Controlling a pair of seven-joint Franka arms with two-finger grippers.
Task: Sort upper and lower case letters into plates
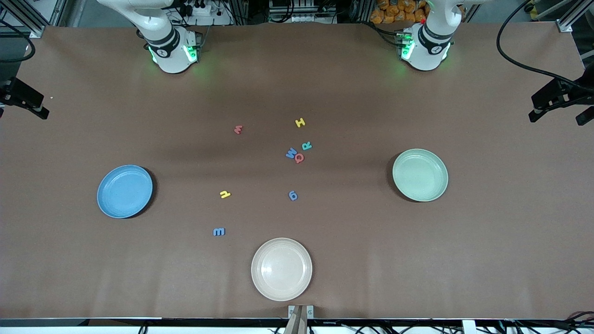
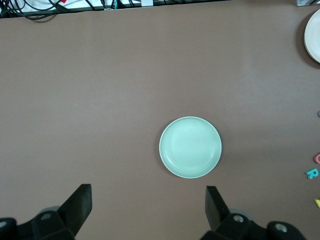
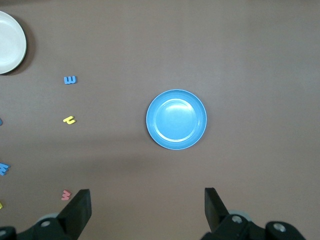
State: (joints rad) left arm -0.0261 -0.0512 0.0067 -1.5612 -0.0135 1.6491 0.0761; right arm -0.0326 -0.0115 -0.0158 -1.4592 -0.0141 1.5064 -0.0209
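Observation:
A sky blue plate (image 1: 124, 191) (image 3: 176, 119) lies toward the right arm's end of the table and holds nothing. A pale mint green plate (image 1: 420, 175) (image 2: 190, 147) lies toward the left arm's end, likewise bare. Between them small foam letters are scattered: a red m (image 1: 238, 129), yellow H (image 1: 300, 122), teal R (image 1: 306, 146), blue W (image 1: 291, 153) touching a red Q (image 1: 299, 158), a yellow h (image 1: 225, 194), a blue g (image 1: 293, 195) and a blue letter (image 1: 219, 231). My left gripper (image 2: 148, 192) and right gripper (image 3: 147, 196) hang high over the table, both open and holding nothing.
A cream-white plate (image 1: 281, 268) sits close to the table's front edge, nearer the camera than the letters. My black grippers (image 1: 559, 97) (image 1: 23, 98) reach in at both ends of the brown table. Cables run along the edges.

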